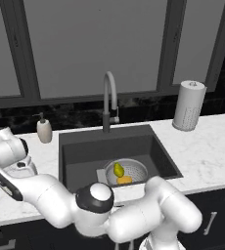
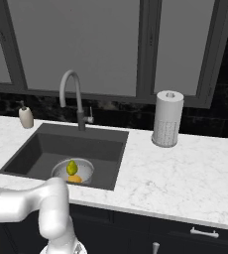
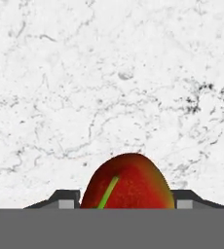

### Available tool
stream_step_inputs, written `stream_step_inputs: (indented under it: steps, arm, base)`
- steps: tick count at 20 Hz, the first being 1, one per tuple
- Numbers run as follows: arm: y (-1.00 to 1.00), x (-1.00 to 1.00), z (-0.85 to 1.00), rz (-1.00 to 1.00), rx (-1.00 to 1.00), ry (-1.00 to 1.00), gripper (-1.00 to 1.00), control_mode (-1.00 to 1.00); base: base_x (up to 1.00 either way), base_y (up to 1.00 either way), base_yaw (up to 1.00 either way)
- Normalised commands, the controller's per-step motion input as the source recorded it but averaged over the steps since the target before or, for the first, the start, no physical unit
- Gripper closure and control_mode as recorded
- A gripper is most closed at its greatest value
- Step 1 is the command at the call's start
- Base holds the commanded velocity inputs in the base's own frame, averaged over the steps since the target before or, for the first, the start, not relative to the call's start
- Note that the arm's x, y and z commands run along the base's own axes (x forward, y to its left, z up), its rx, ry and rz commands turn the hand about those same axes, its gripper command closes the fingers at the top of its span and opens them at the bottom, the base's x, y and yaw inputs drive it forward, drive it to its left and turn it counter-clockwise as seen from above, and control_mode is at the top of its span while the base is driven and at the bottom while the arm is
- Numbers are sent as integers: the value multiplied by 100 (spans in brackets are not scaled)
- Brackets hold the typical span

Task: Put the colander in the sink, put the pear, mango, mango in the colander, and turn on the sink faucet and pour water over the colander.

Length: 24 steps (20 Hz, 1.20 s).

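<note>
A red and green mango [image 3: 128, 180] sits between my gripper's [image 3: 126, 200] two fingertips, touching both, with the white marble counter [image 3: 109, 73] close beneath it. My arm reaches out over the counter to the left of the sink [image 1: 85, 151]. The silvery colander [image 1: 136, 172] stands on the sink's bottom. Inside it lie the yellow-green pear [image 1: 118, 169] and the orange-yellow mango [image 1: 124, 180]. From the right base view the pear [image 2: 72, 167] and that mango [image 2: 75, 178] show in the colander [image 2: 85, 168] too. Behind the basin, the grey gooseneck faucet [image 1: 108, 97] arches over it with no stream falling.
A white soap pump bottle [image 1: 44, 130] stands on the counter at the sink's back left. A paper towel roll [image 1: 189, 106] stands at the back right. Marble counter [image 2: 185, 168] stretches to the right of the sink. Dark window frames rise behind.
</note>
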Motion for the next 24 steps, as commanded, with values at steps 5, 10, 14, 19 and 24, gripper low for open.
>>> stream_step_inputs:
  steps: [5, 10, 14, 19, 24]
  arm:
    - [-100, -4, 14, 0, 0, -27, 100, -100]
    - [-99, -10, 21, 2, 3, -31, 100, -100]
    - [-99, -12, 19, 3, 7, -16, 100, -100]
    - [-80, 7, 24, 3, 4, 0, 100, -100]
    - [-76, 3, 15, 10, 2, 0, 100, -100]
  base:
    - [0, 0, 0]
    - [0, 0, 0]
    - [0, 0, 0]
    - [0, 0, 0]
    - [0, 0, 0]
